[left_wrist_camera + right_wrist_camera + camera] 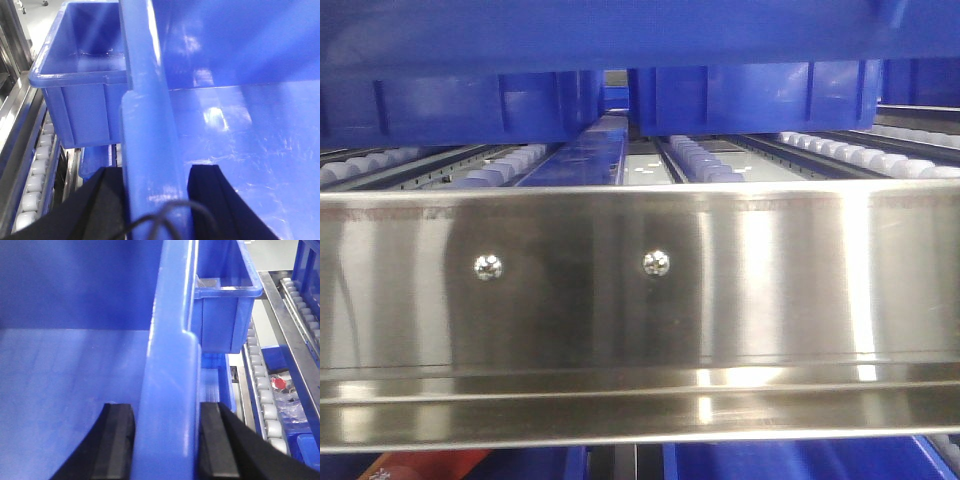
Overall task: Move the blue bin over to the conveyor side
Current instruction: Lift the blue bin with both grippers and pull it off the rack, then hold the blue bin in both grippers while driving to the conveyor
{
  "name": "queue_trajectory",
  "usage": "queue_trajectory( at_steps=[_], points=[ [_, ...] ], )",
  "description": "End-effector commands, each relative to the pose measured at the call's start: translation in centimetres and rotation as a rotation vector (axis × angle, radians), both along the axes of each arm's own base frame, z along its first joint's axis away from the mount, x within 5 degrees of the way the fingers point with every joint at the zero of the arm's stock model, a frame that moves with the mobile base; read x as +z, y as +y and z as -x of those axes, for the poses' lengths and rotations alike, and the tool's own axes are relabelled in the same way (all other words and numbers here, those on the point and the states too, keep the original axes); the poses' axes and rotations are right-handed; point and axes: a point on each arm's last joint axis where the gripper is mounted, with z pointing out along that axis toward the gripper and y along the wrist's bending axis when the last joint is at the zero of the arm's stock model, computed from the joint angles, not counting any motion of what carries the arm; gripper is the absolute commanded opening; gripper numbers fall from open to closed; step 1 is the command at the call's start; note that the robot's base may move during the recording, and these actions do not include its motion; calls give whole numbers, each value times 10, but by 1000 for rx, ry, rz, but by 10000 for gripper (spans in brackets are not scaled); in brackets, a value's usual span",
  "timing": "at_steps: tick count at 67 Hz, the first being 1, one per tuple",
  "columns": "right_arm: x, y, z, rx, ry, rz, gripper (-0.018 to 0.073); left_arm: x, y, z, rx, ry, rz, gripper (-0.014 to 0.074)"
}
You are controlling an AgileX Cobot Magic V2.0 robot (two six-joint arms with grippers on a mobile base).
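Note:
The blue bin (250,125) fills both wrist views, glossy, with its inside empty. In the left wrist view my left gripper (156,170) straddles its thick rim (150,125), one black finger (107,200) outside the wall and one inside, both pressed against it. My right gripper (165,407) holds the opposite rim (167,365) of the blue bin (75,365) the same way, with a pad on each face. A blurred blue band (620,30) runs across the top of the front view. The conveyor side is in view.
A shiny steel rail (640,290) with two screws crosses the front view. Behind it, roller tracks (705,160) carry two other blue bins (450,105) (750,95). Another bin (80,75) stands over rollers (35,170) left of my left gripper. Another bin (225,305) and rollers (262,390) lie right of my right gripper.

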Motion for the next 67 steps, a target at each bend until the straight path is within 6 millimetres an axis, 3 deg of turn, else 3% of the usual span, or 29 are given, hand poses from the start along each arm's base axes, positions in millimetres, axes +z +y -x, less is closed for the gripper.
queue_trajectory(
  at_steps=[1, 67],
  points=[
    [18, -8, 5, -43, -152, 37, -70, 18, 5, 8, 26, -148, -70, -18],
    [18, -8, 5, -43, -152, 37, -70, 18, 5, 8, 26, -148, -70, -18]
  ],
)
